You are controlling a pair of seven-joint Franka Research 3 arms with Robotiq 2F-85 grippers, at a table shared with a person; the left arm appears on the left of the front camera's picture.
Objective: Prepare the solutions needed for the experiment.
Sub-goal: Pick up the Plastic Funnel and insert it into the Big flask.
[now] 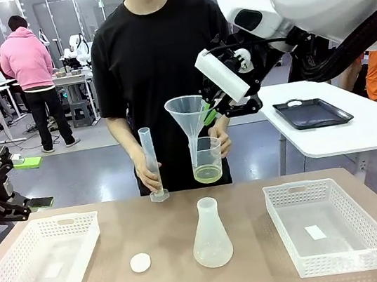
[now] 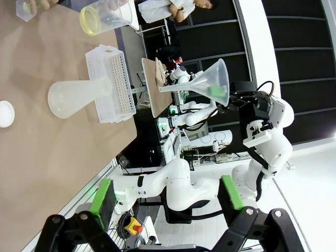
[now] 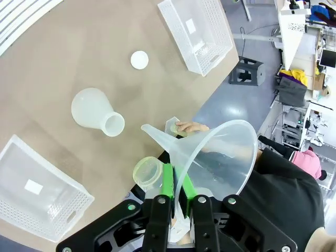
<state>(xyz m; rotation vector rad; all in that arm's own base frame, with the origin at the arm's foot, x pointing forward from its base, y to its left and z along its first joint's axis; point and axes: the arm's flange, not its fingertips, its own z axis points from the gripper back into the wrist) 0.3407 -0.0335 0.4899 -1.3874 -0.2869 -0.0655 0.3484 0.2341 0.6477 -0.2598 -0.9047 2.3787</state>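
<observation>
A person holds a clear beaker (image 1: 207, 158) above the table's far edge, with a little pale yellow solution (image 1: 208, 174) at its bottom. Their other hand stands a graduated cylinder (image 1: 150, 162) on the table. My right gripper (image 1: 207, 115) is shut on the rim of a translucent funnel (image 1: 186, 109), held in the air with its stem down close beside the beaker. In the right wrist view, green pads (image 3: 167, 181) pinch the funnel (image 3: 218, 157) wall. An empty conical flask (image 1: 211, 233) stands mid-table. My left gripper (image 1: 3, 204) hovers open at the far left, off the table edge.
Two white mesh baskets lie on the table, one at the left (image 1: 81, 231) and one at the right (image 1: 285, 215). A small white round cap (image 1: 141, 262) lies left of the flask. A second table with a black tray (image 1: 312, 112) stands behind on the right.
</observation>
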